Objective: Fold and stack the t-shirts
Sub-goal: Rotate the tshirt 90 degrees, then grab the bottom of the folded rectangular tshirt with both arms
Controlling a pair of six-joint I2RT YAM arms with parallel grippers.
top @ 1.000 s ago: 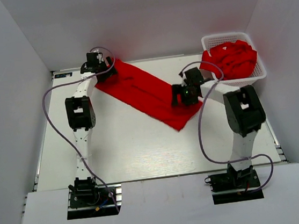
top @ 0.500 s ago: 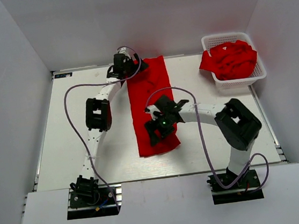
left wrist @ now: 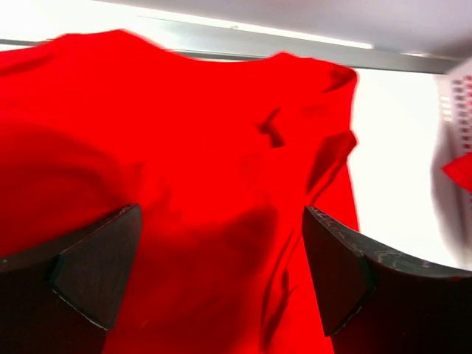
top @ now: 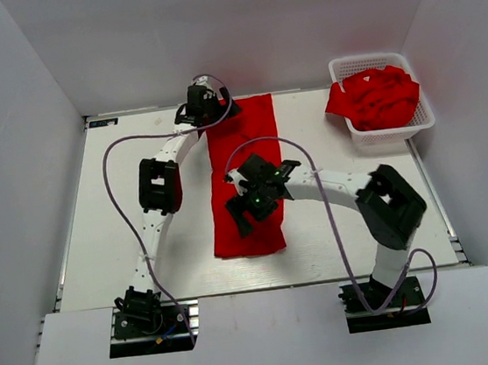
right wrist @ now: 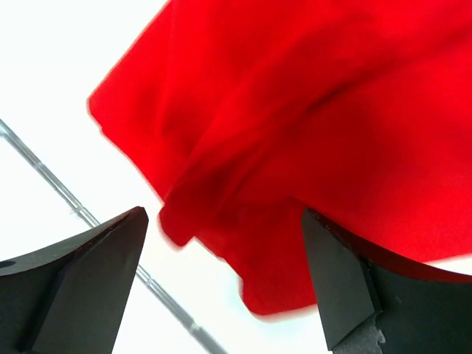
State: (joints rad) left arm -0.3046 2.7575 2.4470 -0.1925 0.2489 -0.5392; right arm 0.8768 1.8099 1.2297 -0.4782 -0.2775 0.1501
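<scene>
A red t-shirt (top: 244,169) lies as a long narrow strip down the middle of the table, from the back edge toward the front. My left gripper (top: 203,108) is open above its far end; the left wrist view shows the cloth (left wrist: 192,169) between the spread fingers, not gripped. My right gripper (top: 251,204) is open above the strip's near part; the right wrist view shows the cloth's lower edge (right wrist: 295,169) and bare table between its fingers. More red t-shirts (top: 380,96) are heaped in the white basket (top: 425,120).
The basket stands at the back right corner of the table. White walls close in the table on the left, back and right. Purple cables loop over both arms.
The shirt went from a diagonal strip to one lying straight front to back. My right gripper swung from near the basket to the table's middle. Since half a second ago the near end slid slightly to the left.
</scene>
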